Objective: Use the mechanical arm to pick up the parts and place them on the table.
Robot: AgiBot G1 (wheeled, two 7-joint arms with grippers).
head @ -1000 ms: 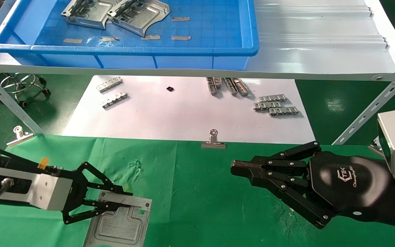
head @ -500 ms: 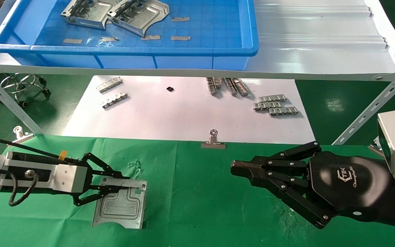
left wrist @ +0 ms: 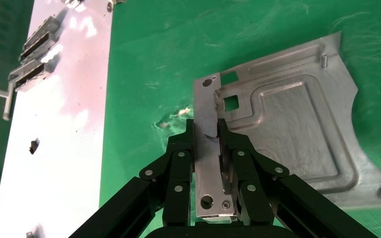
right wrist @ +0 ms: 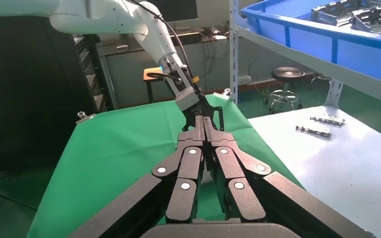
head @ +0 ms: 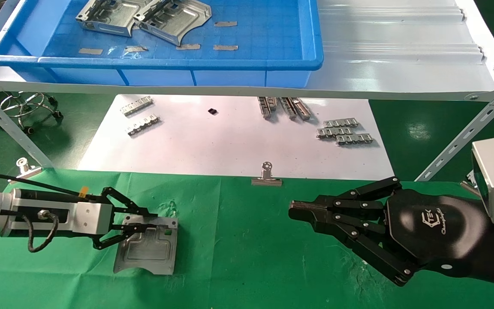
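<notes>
My left gripper (head: 137,225) is shut on the folded edge of a silver stamped plate (head: 148,253), low over the green table (head: 238,249) at the left. In the left wrist view the fingers (left wrist: 186,144) clamp the plate's upright flange, and the plate (left wrist: 297,134) spreads flat close to the cloth. I cannot tell whether it touches. Two more plates (head: 105,15) (head: 174,19) lie in the blue bin (head: 165,63) on the shelf. My right gripper (head: 294,211) is shut and empty, held still over the table's right side. It also shows in the right wrist view (right wrist: 203,121).
A white shelf (head: 401,51) overhangs the far side, with slanted legs at the left (head: 11,128) and right (head: 465,133). A white paper sheet (head: 230,146) holds several small toothed strips (head: 345,131). Binder clips (head: 266,177) (head: 25,169) sit on the cloth's far edge.
My left gripper has carried the plate away from the table's near edge and lower toward the cloth. The right arm has not moved.
</notes>
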